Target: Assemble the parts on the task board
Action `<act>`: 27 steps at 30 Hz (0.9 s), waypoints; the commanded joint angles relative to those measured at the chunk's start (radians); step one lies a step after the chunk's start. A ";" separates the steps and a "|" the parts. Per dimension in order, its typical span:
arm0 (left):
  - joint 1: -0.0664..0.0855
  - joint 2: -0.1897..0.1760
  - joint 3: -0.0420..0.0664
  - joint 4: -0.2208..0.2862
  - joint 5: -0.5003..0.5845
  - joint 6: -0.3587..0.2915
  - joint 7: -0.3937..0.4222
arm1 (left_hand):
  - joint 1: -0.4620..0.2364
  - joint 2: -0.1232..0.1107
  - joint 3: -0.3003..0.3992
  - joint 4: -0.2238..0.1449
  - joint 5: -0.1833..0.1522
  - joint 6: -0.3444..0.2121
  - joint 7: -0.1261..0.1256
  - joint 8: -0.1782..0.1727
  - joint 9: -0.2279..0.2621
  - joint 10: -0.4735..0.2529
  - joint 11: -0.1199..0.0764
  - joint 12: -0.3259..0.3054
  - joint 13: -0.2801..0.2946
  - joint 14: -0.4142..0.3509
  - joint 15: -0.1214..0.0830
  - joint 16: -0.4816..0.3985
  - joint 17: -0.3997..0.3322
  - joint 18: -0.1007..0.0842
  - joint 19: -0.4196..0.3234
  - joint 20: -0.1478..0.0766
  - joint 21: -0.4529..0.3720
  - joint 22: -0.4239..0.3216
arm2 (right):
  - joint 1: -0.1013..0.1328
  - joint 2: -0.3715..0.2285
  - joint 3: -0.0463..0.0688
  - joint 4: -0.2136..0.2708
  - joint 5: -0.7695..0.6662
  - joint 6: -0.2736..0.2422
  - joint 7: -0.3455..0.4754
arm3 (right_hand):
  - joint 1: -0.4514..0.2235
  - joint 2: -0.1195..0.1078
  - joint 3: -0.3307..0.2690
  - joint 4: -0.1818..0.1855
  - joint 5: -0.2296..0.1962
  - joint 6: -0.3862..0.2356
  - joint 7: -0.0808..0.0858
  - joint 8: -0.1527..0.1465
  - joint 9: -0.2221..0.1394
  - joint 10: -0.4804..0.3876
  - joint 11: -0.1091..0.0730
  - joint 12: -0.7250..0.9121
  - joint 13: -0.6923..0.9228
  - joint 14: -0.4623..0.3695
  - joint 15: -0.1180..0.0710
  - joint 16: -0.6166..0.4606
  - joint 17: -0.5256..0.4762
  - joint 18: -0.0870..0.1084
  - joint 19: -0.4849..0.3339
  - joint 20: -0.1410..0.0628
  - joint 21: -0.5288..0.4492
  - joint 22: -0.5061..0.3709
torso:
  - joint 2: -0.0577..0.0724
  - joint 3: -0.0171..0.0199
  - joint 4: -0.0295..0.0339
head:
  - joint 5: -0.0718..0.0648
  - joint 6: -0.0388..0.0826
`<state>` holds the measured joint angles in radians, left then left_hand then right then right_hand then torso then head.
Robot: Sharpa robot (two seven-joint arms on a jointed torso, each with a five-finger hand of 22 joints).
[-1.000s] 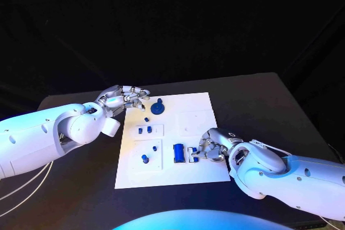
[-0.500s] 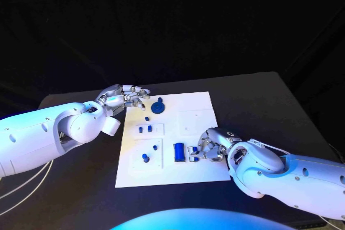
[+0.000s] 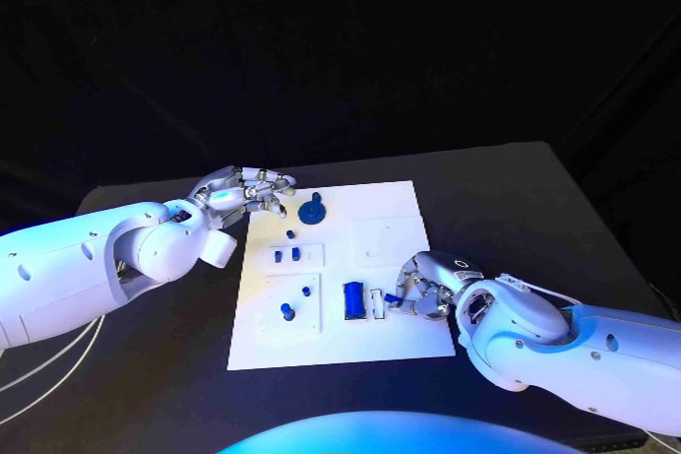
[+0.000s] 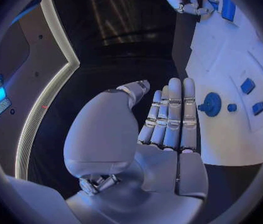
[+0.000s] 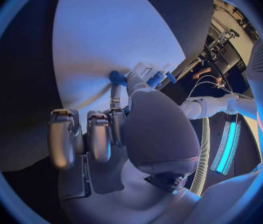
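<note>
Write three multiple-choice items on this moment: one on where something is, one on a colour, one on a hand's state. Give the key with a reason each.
1. Where does the round blue part lie on the task board?
A. at its far end, near the left hand
B. at its near edge
C. off the board, on the black table

2. What colour is the task board?
A. black
B. white
C. red

3. What is the left hand doing?
A. gripping the round part
B. pressing on the board's middle
C. holding nothing, at the board's far left corner

Key: 1 A, the head view shows the round part at the far end beside the left hand. 2 B, the board is a white plate on the dark table. 3 C, the left wrist view shows its fingers extended with nothing between them.
</note>
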<state>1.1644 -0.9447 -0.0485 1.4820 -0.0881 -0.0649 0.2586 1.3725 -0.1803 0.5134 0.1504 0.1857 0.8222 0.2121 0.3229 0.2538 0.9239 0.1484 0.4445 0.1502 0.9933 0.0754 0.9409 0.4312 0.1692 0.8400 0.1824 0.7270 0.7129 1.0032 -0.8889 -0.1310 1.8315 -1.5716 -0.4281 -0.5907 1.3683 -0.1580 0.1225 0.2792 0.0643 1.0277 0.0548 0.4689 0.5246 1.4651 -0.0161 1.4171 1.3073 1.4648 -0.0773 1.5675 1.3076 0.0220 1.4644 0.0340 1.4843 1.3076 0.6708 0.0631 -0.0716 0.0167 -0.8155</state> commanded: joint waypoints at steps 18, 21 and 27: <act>0.000 -0.002 0.001 0.004 -0.003 0.015 0.003 | 0.008 0.003 0.005 0.001 0.001 -0.008 0.002 0.005 0.001 -0.006 -0.001 0.004 0.001 -0.006 0.003 0.005 0.001 0.013 0.007 -0.002 -0.006 -0.001 | -0.002 -0.008 -0.001 0.011 -0.073 0.049 -0.019 | -0.005 -0.014 0.014 0.004 -0.003 -0.012 0.001 -0.007 -0.007 0.031 -0.002 -0.016 0.164 0.103 -0.003 -0.004 0.250 -0.005 0.085 -0.007 -0.010 0.241 | 0.000 -0.0004 0.0003 | -0.002 0.000; 0.000 -0.002 0.001 0.004 -0.007 0.014 0.003 | 0.008 0.003 0.005 0.001 0.001 -0.008 0.002 0.005 0.001 -0.006 -0.001 0.004 0.001 -0.006 0.003 0.005 0.001 0.013 0.007 -0.002 -0.006 -0.001 | -0.002 -0.007 -0.001 0.023 -0.148 0.099 -0.022 | -0.006 -0.042 0.010 0.006 -0.003 -0.035 0.016 -0.022 -0.013 0.011 0.011 -0.052 0.146 0.101 0.008 -0.010 0.241 0.001 0.076 0.000 -0.048 0.232 | 0.000 -0.0007 -0.0004 | -0.001 -0.002; 0.000 -0.002 0.001 0.005 -0.012 0.014 0.003 | 0.008 0.003 0.005 0.001 0.001 -0.008 0.002 0.005 0.001 -0.006 -0.001 0.004 0.001 -0.006 0.003 0.005 0.001 0.013 0.007 -0.002 -0.006 -0.001 | -0.002 -0.003 -0.001 0.030 -0.235 0.169 -0.029 | 0.064 -0.044 0.066 -0.010 -0.002 -0.044 0.024 -0.044 -0.030 -0.005 0.018 -0.079 0.132 0.099 0.015 -0.013 0.237 0.004 0.072 0.009 -0.064 0.228 | 0.000 -0.0008 0.0005 | -0.002 -0.002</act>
<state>1.1644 -0.9475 -0.0485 1.4836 -0.0919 -0.0647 0.2566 1.3725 -0.1803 0.5134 0.1503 0.1856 0.8222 0.2121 0.3229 0.2536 0.9239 0.1484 0.4445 0.1502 0.9933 0.0754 0.9409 0.4311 0.1693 0.8400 0.1824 0.7270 0.7130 1.0036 -0.8928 -0.1306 1.8624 -1.7120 -0.3479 -0.6069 1.4181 -0.2041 0.1781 0.2719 0.0640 0.9859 0.0784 0.4281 0.4954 1.4596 -0.0030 1.3421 1.3081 1.4647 -0.0696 1.5615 1.3076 0.0221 1.4644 0.0341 1.4221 1.3073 0.6710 0.0625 -0.0713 0.0146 -0.8170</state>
